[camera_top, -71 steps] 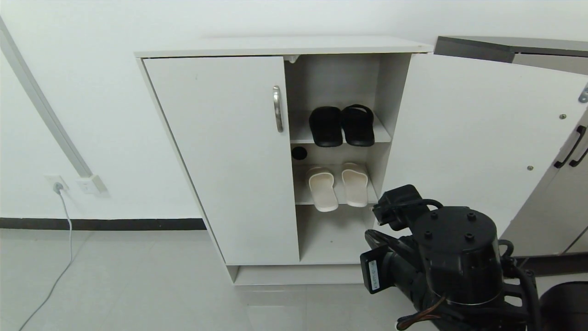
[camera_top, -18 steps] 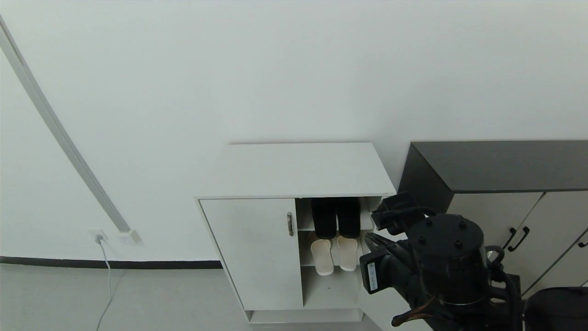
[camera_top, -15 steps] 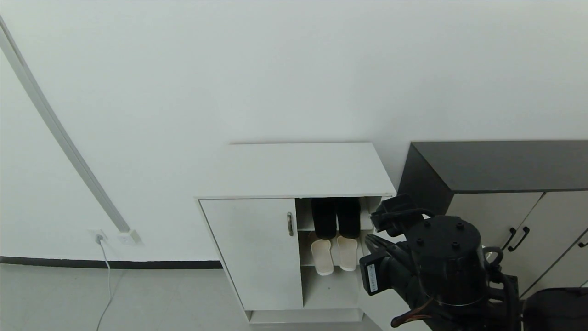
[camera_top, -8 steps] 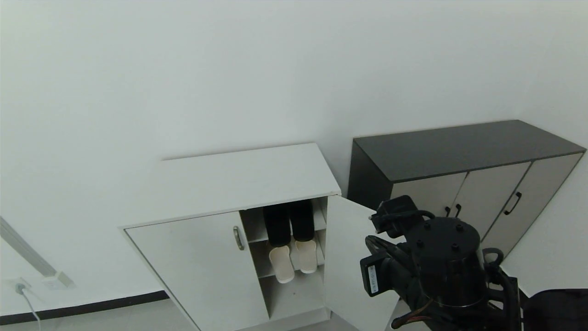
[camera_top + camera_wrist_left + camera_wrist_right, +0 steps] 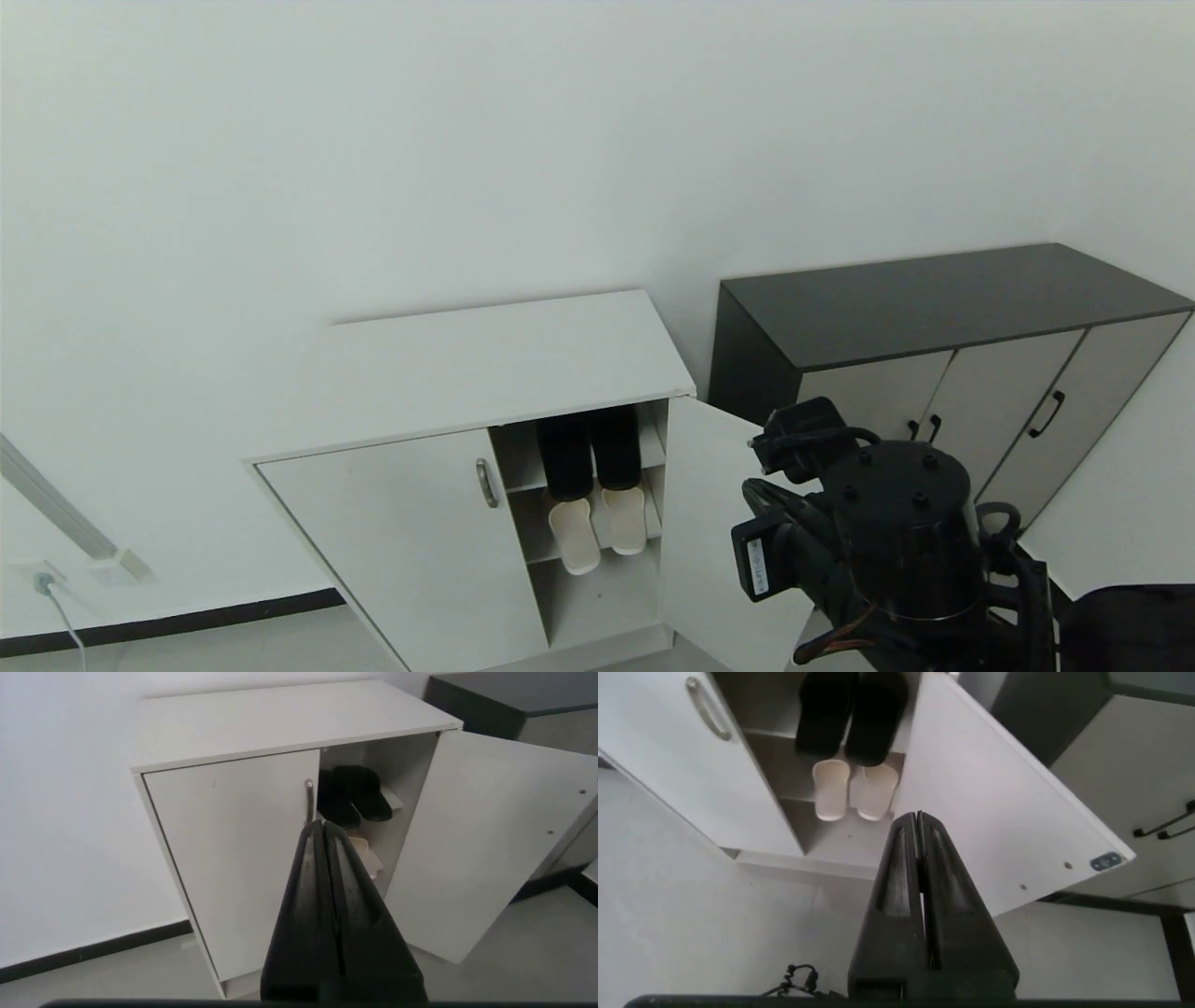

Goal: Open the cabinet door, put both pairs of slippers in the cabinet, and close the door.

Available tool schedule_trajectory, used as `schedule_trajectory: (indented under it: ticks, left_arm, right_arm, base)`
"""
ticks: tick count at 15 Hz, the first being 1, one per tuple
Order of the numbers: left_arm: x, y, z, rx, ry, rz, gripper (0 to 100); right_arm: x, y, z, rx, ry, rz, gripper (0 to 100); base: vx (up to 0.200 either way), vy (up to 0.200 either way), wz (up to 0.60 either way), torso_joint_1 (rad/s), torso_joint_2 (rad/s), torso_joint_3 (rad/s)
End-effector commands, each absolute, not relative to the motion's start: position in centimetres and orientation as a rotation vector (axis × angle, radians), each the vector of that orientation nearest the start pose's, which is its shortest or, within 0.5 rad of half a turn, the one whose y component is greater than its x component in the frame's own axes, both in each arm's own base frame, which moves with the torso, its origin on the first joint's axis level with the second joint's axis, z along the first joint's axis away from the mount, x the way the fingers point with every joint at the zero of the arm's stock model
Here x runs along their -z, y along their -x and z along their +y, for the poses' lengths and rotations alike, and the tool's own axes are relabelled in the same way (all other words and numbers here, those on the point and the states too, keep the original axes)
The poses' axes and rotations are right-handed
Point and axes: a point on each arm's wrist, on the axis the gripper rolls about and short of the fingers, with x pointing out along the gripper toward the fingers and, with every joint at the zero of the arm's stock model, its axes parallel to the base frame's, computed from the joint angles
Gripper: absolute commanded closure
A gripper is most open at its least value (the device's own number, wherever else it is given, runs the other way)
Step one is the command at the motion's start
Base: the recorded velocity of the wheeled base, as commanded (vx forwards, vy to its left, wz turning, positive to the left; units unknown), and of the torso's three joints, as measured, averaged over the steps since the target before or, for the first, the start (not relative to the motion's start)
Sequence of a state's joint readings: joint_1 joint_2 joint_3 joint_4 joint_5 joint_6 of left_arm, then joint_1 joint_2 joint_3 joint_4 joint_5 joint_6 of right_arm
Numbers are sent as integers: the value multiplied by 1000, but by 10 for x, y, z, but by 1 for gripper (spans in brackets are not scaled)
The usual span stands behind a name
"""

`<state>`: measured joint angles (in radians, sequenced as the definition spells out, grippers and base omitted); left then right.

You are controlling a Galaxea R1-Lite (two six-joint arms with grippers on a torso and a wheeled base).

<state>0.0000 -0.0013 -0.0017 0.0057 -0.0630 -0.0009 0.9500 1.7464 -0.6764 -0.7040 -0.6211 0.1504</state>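
The white cabinet (image 5: 495, 364) has its left door (image 5: 401, 551) closed and its right door (image 5: 709, 532) swung open. Black slippers (image 5: 591, 448) lie on the upper shelf and cream slippers (image 5: 597, 527) on the shelf below. My right arm (image 5: 878, 532) hangs in front of the open door, apart from it. My right gripper (image 5: 920, 819) is shut and empty, pointing at the cream slippers (image 5: 854, 789) and the open door (image 5: 999, 812). My left gripper (image 5: 319, 829) is shut and empty, in front of the closed door's handle (image 5: 308, 798), well short of it.
A dark-topped cabinet (image 5: 934, 299) with closed doors stands right of the white one, close behind the open door. A wall outlet (image 5: 42, 581) with a cable sits low at the far left. Bare floor lies in front of the cabinet.
The camera has pulled back and turned, so the cabinet now looks smaller and farther left. Both pairs of slippers stay on their shelves. Nothing differs over the last half second.
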Motion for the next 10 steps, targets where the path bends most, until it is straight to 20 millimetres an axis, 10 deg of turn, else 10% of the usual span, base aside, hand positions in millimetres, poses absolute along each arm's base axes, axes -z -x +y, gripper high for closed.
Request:
schedule_trajectory:
  ticks: [1,6,10]
  left_arm:
    - [-75,23,-1,63,2,5,100]
    - [-75,23,-1,63,0,5,100]
    - [-75,23,-1,63,0,5,100]
  right_arm:
    - [-143,-183,231,-299,112,283,100]
    - [-148,-206,216,-222,106,251,100]
    - [-147,-297,182,-103,32,254,100]
  base:
    - [-200,0,0,2,2,2]
    - [-160,0,0,-3,3,4]
    - [0,0,0,0,0,0]
